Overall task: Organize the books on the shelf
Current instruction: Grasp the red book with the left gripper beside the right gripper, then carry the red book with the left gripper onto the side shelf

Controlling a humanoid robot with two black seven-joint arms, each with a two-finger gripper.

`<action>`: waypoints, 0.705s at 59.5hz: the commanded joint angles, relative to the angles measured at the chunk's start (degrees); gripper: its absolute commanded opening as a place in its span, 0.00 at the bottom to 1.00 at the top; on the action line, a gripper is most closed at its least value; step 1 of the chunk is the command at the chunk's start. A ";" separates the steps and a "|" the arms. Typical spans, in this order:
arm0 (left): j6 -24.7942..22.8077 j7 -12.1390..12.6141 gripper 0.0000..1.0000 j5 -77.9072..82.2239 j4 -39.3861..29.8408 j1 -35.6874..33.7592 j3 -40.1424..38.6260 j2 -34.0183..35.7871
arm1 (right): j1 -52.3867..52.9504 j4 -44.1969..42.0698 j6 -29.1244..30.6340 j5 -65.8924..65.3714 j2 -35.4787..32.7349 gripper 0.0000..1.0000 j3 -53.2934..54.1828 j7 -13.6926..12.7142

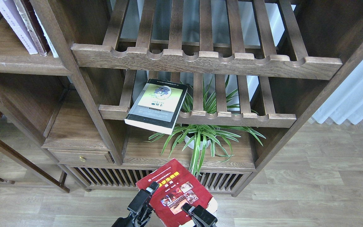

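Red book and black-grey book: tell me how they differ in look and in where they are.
The red book has a yellow title and photos; the black-grey book has a yellow-green panel. The red book is held low in front of the cabinet between the left tool and right tool; the black-grey book lies tilted on the lower slatted rack, overhanging its front rail. Both are paperbacks, cover up.

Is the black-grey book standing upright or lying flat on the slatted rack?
Lying flat. The black-grey book rests cover-up on the lower slatted rack, skewed, its near corner overhanging the scalloped front rail.
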 commanded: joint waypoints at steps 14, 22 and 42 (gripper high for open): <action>0.00 0.05 0.33 -0.64 0.07 -0.91 3.08 0.00 | -1.48 0.01 0.00 -1.53 0.01 0.07 0.08 -0.46; 0.00 0.31 0.15 -0.64 0.68 -0.99 2.90 0.00 | -1.74 -0.08 0.00 -1.53 0.09 0.08 0.08 -0.46; 0.00 2.60 0.08 -0.29 1.91 -1.43 2.29 1.14 | -1.13 -0.08 0.00 -1.53 0.01 0.19 0.17 -0.54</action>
